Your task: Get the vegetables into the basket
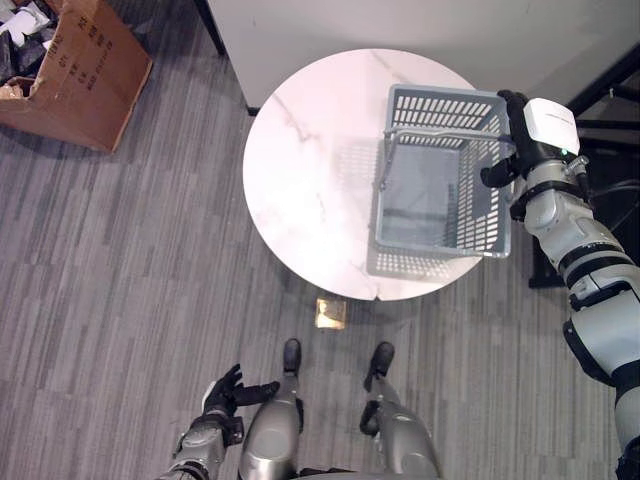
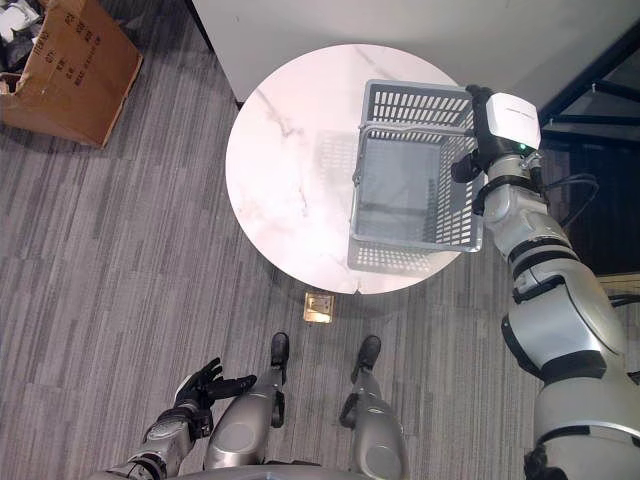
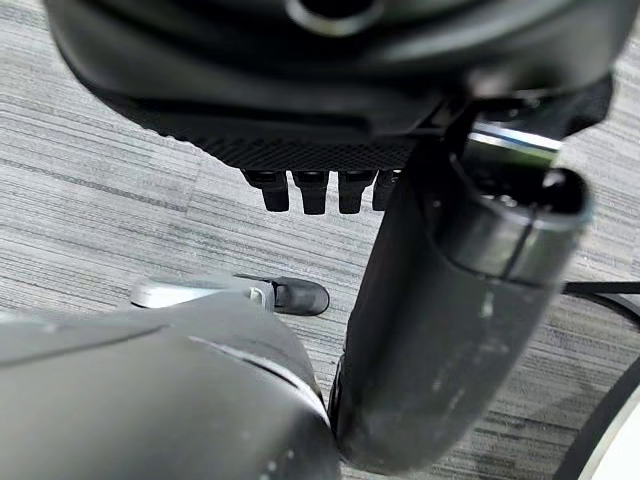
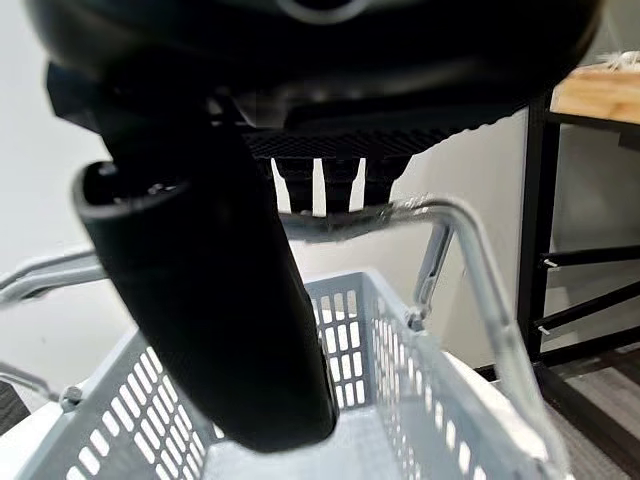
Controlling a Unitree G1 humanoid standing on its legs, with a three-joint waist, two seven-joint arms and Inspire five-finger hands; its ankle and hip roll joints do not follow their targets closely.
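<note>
Grey slatted plastic basket (image 1: 440,185) at right edge of round white marble table (image 1: 300,170).
Right hand (image 1: 520,135) curls round its metal handle (image 4: 400,215); left hand (image 1: 228,392) hangs loose-fingered, lower left.

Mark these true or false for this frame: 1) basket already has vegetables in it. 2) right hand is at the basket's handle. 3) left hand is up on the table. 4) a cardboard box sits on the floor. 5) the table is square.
1) False. The grey basket looks empty; its floor is bare and no vegetables are visible on the table.
2) True. In the right wrist view the right hand has its fingers hooked over the metal handle.
3) False. The left hand hangs low over the carpet, fingers relaxed and holding nothing.
4) True. The cardboard box sits on the floor, off to the left of the table.
5) False. The table is round, with a pale marbled top.
</note>
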